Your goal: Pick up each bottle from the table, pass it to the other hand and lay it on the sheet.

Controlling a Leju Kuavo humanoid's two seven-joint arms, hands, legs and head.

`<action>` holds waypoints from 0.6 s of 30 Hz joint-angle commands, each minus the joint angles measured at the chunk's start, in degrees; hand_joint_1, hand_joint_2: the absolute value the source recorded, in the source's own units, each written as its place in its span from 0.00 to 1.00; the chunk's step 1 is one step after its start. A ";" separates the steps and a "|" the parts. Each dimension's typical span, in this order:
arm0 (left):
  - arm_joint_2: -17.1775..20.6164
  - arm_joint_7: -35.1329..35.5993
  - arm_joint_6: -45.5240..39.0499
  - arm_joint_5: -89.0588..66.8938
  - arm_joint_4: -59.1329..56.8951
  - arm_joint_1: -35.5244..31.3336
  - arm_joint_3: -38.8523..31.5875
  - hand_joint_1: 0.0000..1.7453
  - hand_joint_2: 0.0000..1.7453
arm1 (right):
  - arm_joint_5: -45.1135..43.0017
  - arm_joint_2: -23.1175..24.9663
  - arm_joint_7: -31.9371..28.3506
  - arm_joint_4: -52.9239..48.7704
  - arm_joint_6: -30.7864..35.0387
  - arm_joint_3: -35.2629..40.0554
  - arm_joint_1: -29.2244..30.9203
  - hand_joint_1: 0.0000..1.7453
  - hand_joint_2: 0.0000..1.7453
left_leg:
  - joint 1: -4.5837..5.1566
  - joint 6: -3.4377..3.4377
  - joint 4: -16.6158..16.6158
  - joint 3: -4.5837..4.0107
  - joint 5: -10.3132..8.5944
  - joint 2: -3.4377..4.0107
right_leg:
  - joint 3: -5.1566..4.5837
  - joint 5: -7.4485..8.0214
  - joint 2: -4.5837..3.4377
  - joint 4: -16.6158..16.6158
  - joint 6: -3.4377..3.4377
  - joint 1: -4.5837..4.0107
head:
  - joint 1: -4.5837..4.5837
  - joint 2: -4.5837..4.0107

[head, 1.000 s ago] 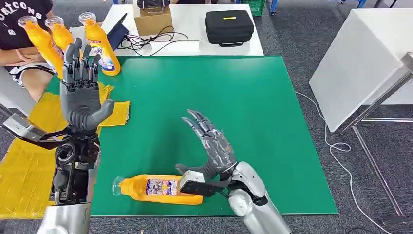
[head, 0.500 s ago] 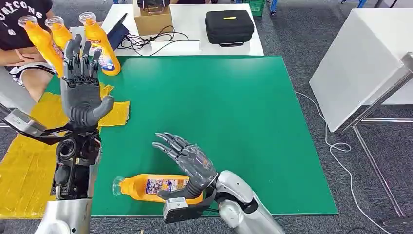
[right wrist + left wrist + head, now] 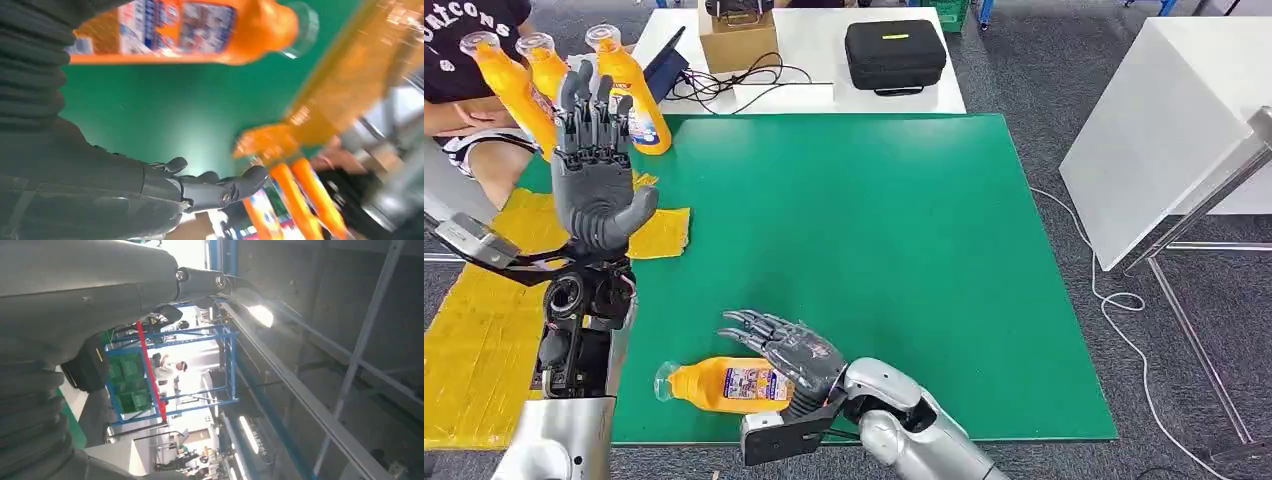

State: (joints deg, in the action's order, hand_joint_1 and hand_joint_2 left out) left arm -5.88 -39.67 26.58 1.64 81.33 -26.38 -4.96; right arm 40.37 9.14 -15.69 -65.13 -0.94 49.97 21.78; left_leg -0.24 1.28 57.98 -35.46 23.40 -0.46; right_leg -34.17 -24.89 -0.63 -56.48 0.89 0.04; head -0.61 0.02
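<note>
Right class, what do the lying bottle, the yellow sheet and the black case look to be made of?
Bottle: probably glossy orange plastic, with a printed label and clear cap. Sheet: likely thin plastic film or tape, glossy, since it wrinkles and shines. Case: apparently fabric-covered or moulded, matte black; too far to say.

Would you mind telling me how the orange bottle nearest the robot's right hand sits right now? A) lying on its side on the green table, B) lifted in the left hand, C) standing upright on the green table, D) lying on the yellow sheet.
A: the orange bottle lies on its side on the green table, under the open right hand.
</note>
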 commanded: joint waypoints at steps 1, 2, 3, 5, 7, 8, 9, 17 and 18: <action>0.86 -0.30 0.21 0.03 -1.96 0.01 0.17 0.00 1.00 | 1.67 1.82 1.42 17.62 -0.32 4.32 6.18 0.00 1.00 | -0.02 -0.05 -0.08 0.27 0.05 0.09 | 0.25 -0.03 -0.02 0.09 0.01 -0.02 | 0.02 0.00; 0.77 -0.25 0.26 -0.04 -1.62 0.17 0.17 0.00 1.00 | 2.31 1.84 1.77 18.32 -0.26 4.76 6.40 0.00 1.00 | -0.01 -0.06 -0.09 0.35 0.08 0.07 | 0.34 -0.06 0.02 0.10 0.02 -0.02 | 0.00 0.00; 0.73 -0.20 0.28 -0.06 -1.44 0.31 0.09 0.00 1.00 | 2.89 1.95 2.32 18.94 -0.14 5.10 6.63 0.00 1.00 | -0.02 -0.08 -0.12 0.44 0.11 0.11 | 0.42 -0.08 -0.01 0.13 0.02 -0.03 | -0.02 0.00; 0.73 -0.20 0.28 -0.06 -1.44 0.31 0.09 0.00 1.00 | 2.89 1.95 2.32 18.94 -0.14 5.10 6.63 0.00 1.00 | -0.01 -0.07 -0.10 0.41 0.11 0.10 | 0.40 -0.08 -0.01 0.12 0.02 -0.02 | 0.00 0.00; 0.73 -0.20 0.31 -0.08 -1.27 0.46 -0.11 0.00 1.00 | 3.30 2.13 2.70 19.60 -0.04 5.26 6.85 0.00 1.00 | -0.02 -0.07 -0.08 0.38 0.12 0.09 | 0.37 -0.09 0.00 0.10 0.02 -0.03 | 0.00 0.00; 0.68 -0.18 0.34 -0.09 -1.18 0.54 -0.23 0.00 1.00 | 4.68 2.20 4.03 20.19 0.55 5.75 7.13 0.00 1.00 | 0.00 -0.04 -0.05 0.21 0.06 0.05 | 0.20 -0.05 0.02 0.06 0.01 -0.01 | 0.00 0.00; 0.68 -0.18 0.34 -0.09 -1.18 0.54 -0.23 0.00 1.00 | 4.68 2.20 4.03 20.19 0.55 5.75 7.13 0.00 1.00 | 0.00 -0.05 -0.05 0.28 0.09 0.06 | 0.26 -0.08 0.02 0.04 0.01 -0.01 | 0.00 0.00; 0.54 0.16 0.39 -0.16 -0.87 0.38 -0.36 0.00 1.00 | 5.69 3.01 4.57 22.41 0.46 6.26 7.63 0.00 1.00 | 0.00 -0.04 -0.05 0.20 0.06 0.04 | 0.20 -0.05 0.02 0.05 0.02 -0.01 | 0.00 0.00; 0.53 0.18 0.40 -0.16 -0.88 0.34 -0.38 0.00 1.00 | 5.81 3.05 4.62 22.51 0.50 6.31 7.66 0.00 1.00 | -0.01 -0.06 -0.05 0.29 0.09 0.08 | 0.29 -0.07 0.01 0.06 0.02 -0.02 | 0.00 0.00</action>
State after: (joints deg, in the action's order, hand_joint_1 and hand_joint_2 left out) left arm -5.77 -39.98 26.73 1.62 81.53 -24.91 -5.03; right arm 45.81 11.96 -11.39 -49.48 -0.28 53.29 26.35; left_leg -0.24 1.28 57.98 -35.46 23.40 -0.46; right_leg -34.17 -24.89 -0.63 -56.48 0.89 0.03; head -0.61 0.02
